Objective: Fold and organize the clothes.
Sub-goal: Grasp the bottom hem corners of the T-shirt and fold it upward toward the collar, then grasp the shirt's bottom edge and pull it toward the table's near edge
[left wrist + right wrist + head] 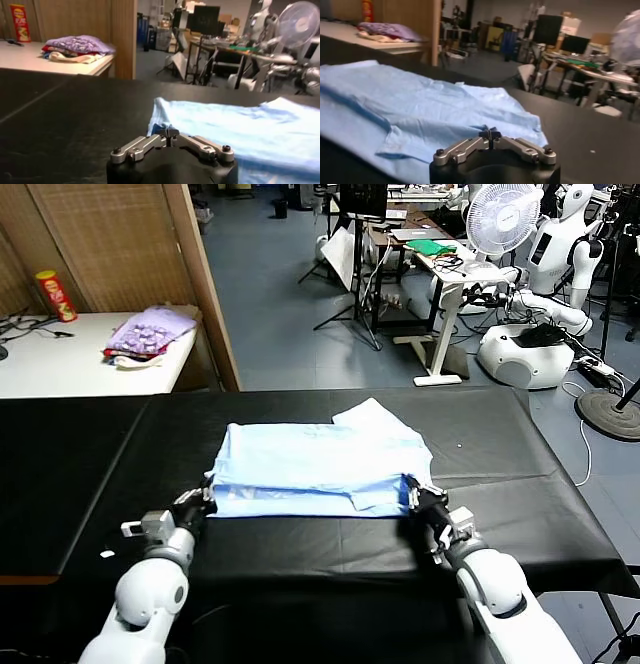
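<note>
The pale sky-blue T-shirt [320, 464] lies partly folded on the black table [300, 564], one sleeve pointing toward the far side. My left gripper [207, 497] sits at the shirt's near left corner. In the left wrist view my left gripper [170, 133] has its fingers pressed together with a bunch of the blue T-shirt [240, 125] pinched between them. My right gripper [415, 492] is at the near right corner. The right wrist view shows my right gripper [490, 134] partly open at the near edge of the T-shirt [420, 100].
A purple-and-red heap of cloth [150, 334] and a red can [55, 294] rest on a white side table [60, 369] at the far left. Beyond the black table stand desks, a fan [503, 219] and white robots.
</note>
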Controlling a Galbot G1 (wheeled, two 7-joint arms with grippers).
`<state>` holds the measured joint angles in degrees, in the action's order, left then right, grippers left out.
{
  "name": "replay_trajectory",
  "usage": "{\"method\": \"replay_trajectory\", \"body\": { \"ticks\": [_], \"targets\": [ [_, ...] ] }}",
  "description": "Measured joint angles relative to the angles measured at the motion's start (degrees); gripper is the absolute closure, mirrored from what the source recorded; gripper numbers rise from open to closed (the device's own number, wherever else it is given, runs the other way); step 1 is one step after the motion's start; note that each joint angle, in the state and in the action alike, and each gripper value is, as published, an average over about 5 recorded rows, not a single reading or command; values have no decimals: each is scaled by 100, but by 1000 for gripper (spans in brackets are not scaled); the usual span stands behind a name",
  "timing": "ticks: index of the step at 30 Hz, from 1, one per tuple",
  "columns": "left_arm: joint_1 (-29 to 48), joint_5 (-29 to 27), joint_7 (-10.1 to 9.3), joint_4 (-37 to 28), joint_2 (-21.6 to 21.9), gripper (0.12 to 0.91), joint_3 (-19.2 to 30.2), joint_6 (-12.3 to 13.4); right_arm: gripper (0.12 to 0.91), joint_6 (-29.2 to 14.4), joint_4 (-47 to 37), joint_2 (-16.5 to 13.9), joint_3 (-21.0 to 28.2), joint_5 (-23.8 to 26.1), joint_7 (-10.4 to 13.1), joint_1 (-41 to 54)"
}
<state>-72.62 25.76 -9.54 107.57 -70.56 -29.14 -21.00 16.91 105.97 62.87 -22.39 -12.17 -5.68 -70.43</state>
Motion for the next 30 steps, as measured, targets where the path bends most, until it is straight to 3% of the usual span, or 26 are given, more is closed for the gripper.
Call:
{"method": "replay_trajectory", "body": {
  "ticks": [4, 7, 10, 14, 17, 21, 24, 26, 30],
  "targets": [
    [-127, 6, 7, 112, 62, 438, -26, -47, 291, 105, 374, -18, -246, -112, 119, -452],
    [-249, 75, 31, 205, 101, 298, -59, -106, 237, 183, 467, 10, -410, -242, 188, -715],
    [-365, 296, 56, 254, 109, 242, -113, -189, 253, 252, 483, 63, -530, -377, 247, -856],
    [-472, 598, 98, 231, 109, 244, -184, -281, 383, 276, 445, 146, -601, -522, 270, -910],
    [-520, 728, 127, 179, 112, 339, -217, -305, 537, 293, 367, 214, -597, -586, 261, -915],
    [-568, 876, 154, 156, 121, 554, -230, -338, 771, 361, 294, 266, -586, -684, 264, -924],
    [-606, 924, 152, 170, 117, 722, -230, -353, 886, 437, 300, 286, -589, -789, 314, -943],
    [-642, 912, 139, 197, 115, 835, -229, -360, 902, 511, 350, 289, -605, -863, 377, -983],
    [-763, 750, 73, 346, 148, 897, -261, -395, 902, 710, 564, 255, -668, -921, 526, -1135]
  ]
}}
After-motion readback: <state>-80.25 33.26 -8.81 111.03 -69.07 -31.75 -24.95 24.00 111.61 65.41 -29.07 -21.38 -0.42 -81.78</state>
